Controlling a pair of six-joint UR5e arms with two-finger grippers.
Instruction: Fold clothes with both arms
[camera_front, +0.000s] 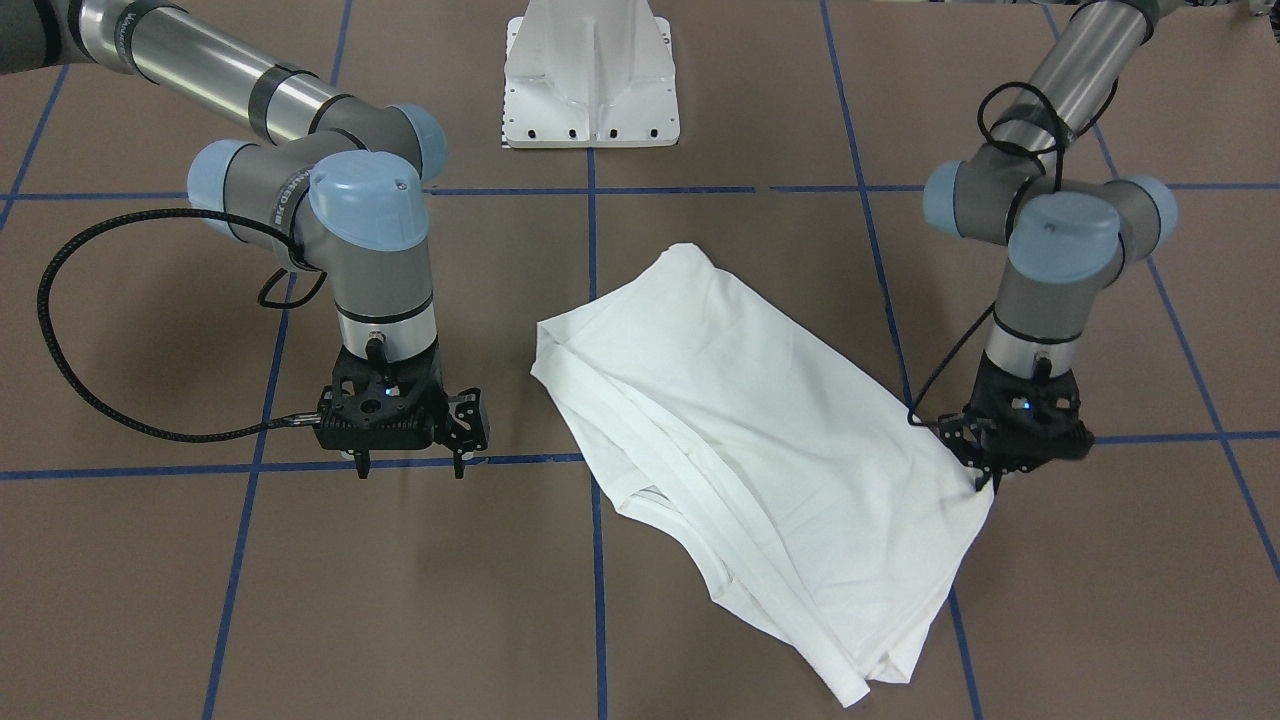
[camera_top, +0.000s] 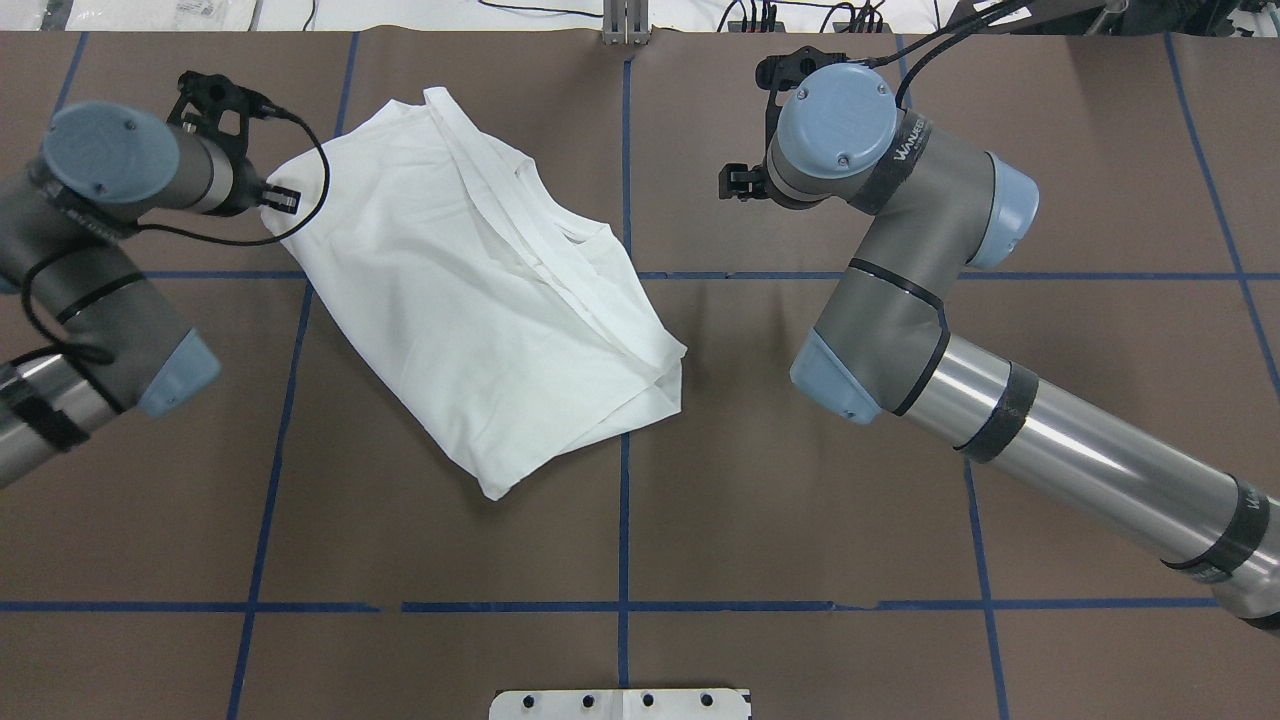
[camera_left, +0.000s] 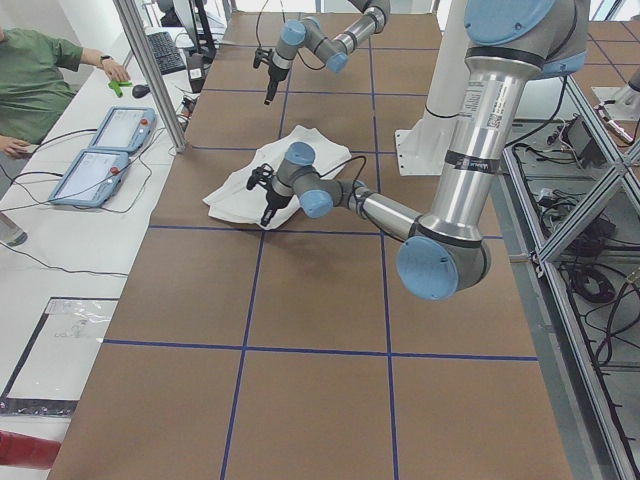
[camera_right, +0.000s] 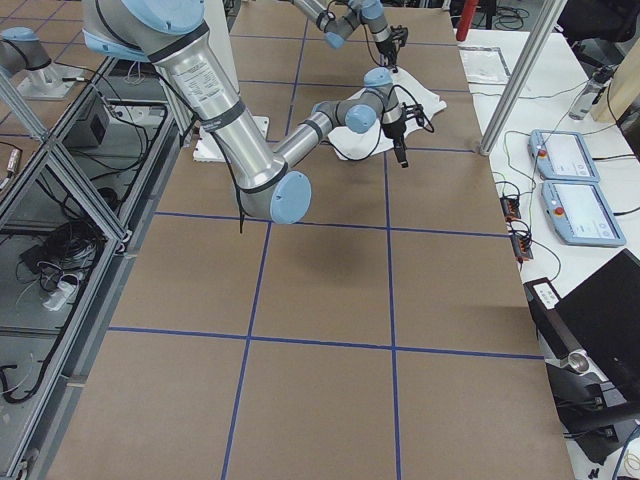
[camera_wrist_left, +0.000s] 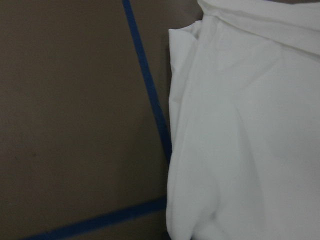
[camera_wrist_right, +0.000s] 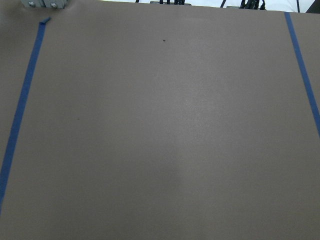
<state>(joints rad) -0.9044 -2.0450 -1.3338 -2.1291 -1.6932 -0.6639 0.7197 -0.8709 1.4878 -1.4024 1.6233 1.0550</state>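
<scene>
Shirt (camera_top: 480, 300), white, loosely folded in layers, lies diagonally on the brown table (camera_top: 800, 480). Most of it is on the robot's left half, and one corner crosses the central blue tape line (camera_top: 623, 500).

Overhead view, left to right:
- Left gripper (camera_top: 283, 197) sits low at the shirt's far left edge, tips right at the cloth. The jaw is nearly closed, and it holds fabric. Its wrist camera shows only shirt edge beside tape.
- Right gripper (camera_front: 410, 468) is well apart from the shirt, over bare table, fingers spread wide, holding nothing.

White pedestal base (camera_front: 592, 90) stands at the robot's side, centre
</scene>
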